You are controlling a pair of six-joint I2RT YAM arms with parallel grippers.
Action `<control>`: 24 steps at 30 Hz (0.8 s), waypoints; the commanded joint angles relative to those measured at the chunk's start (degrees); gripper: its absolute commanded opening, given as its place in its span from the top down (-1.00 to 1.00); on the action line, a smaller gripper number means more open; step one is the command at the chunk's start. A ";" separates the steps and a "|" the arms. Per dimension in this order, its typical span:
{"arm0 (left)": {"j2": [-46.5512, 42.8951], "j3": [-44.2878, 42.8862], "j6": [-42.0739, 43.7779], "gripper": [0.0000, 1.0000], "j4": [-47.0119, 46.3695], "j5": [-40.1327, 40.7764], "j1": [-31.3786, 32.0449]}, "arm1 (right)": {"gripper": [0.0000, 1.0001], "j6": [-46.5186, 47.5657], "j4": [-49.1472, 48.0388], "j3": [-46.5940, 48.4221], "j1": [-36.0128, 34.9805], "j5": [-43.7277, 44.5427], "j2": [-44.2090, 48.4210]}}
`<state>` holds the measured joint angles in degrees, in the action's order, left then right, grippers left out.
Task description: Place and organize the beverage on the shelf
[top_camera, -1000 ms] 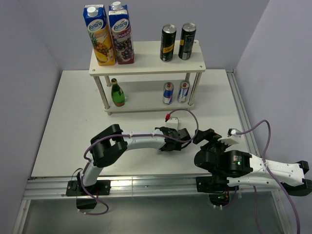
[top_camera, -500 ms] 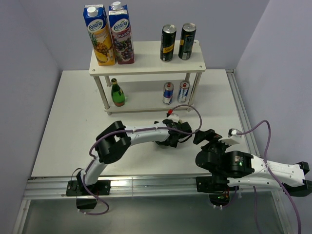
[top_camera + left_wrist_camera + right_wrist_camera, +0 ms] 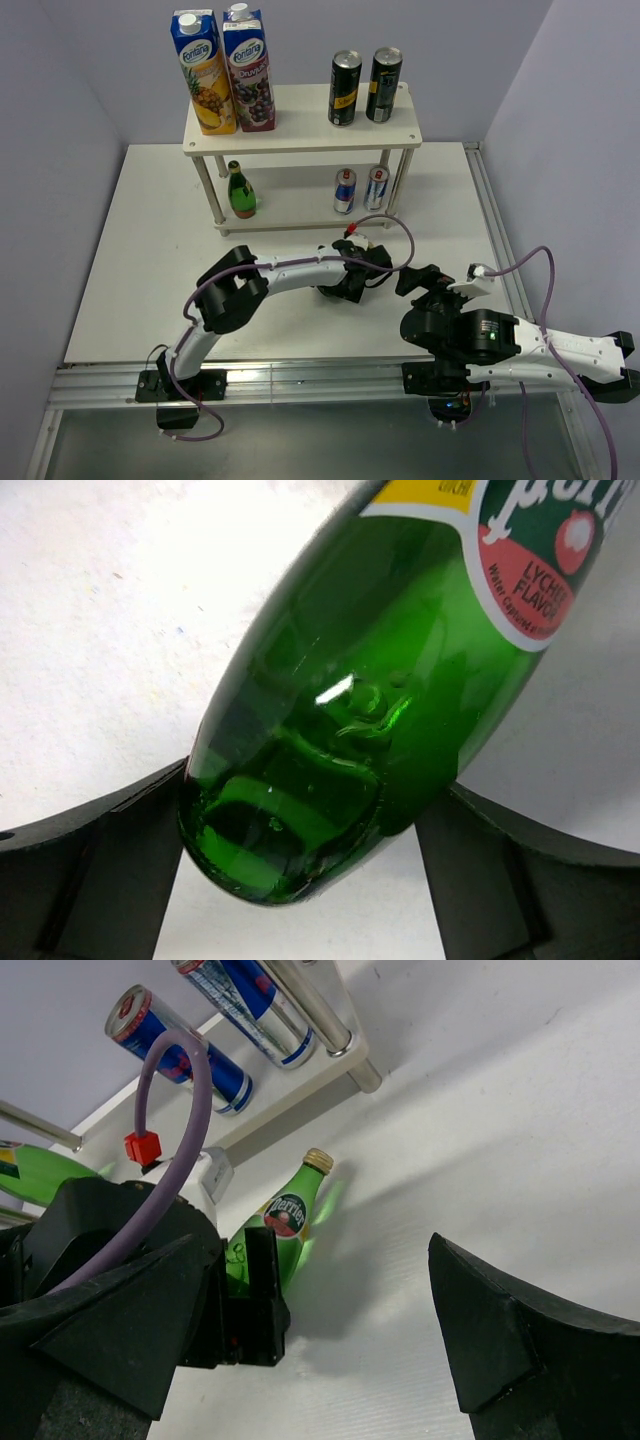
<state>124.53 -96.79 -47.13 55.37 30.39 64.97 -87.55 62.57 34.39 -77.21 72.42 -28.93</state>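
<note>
Seven drinks point(image 3: 345, 190) stand on the shelf point(image 3: 300, 140); the left claw point(image 3: 310, 870) is still open around the last bottle point(image 3: 370, 700), lying on the table point(image 3: 150, 250). The right claw point(image 3: 320, 1350) gapes empty.

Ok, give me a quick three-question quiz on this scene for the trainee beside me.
1. True or false: the jaws of the left gripper grip the lying Perrier bottle by its gold-topped neck.
2. How many silver-blue cans stand on the lower board of the shelf?
3. Which drink has one not yet on the shelf? A) black-and-yellow can B) Perrier bottle C) silver-blue can
Key: 1 false, they are still open around its base end; 2 two; 3 B.
</note>
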 commanded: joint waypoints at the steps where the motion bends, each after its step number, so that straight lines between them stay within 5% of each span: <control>1: -0.33 3.28 3.10 -0.87 -0.09 -8.41 1.56 | -1.00 -0.96 -0.69 0.15 0.13 2.55 -0.51; 10: -1.84 3.02 3.98 -0.90 0.43 -8.68 2.44 | -1.00 -0.34 -1.13 -0.03 0.22 2.46 -0.08; 24: 2.46 -11.30 16.01 -0.90 2.37 -9.12 -1.95 | -1.00 -0.52 -0.96 -0.11 0.13 2.64 -0.25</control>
<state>125.47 -103.63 -36.84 58.11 22.76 64.12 -87.53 62.54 34.39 -77.21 72.42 -29.10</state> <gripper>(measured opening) 0.953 0.998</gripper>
